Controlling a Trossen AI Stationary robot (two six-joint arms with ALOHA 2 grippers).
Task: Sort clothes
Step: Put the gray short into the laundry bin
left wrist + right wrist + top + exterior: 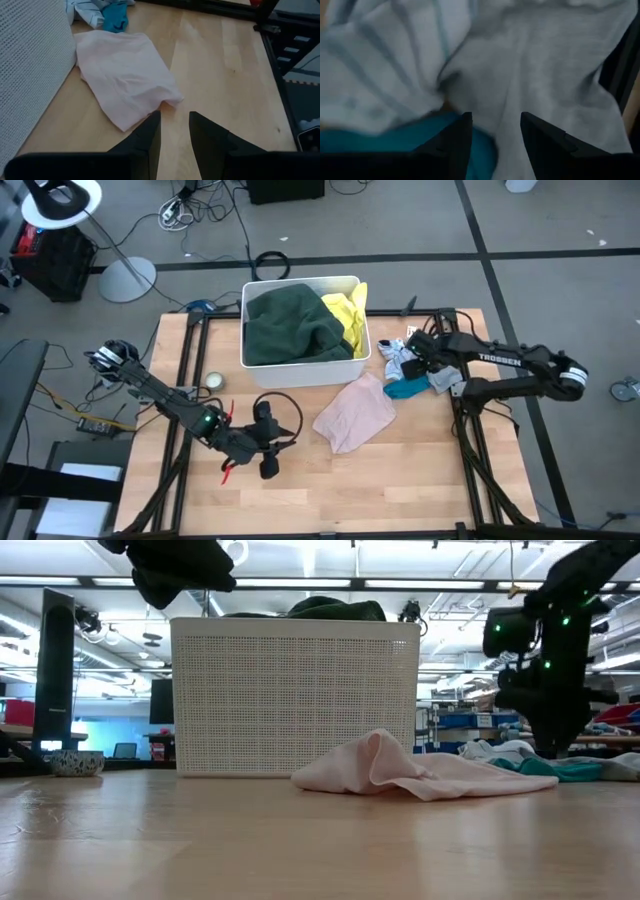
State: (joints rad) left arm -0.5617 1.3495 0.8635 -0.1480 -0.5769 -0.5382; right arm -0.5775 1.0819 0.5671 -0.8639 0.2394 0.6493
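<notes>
The clothes lie in three places. A dark green garment and a yellow one fill the white bin. A pink garment lies flat on the wood in front of it. A small pile at the right holds a striped white piece, a teal piece and a grey piece. My right gripper points steeply down, open, right over this pile. My left gripper is open, raised above the table just left of the pink garment's near corner. My right gripper comes at the pile from above with one finger over the teal piece and the other over the grey piece. Whether the fingertips touch the cloth I cannot tell.
A small round container stands left of the bin. Black frame rails run along the table's right edge. Bare wood stretches along the near side.
</notes>
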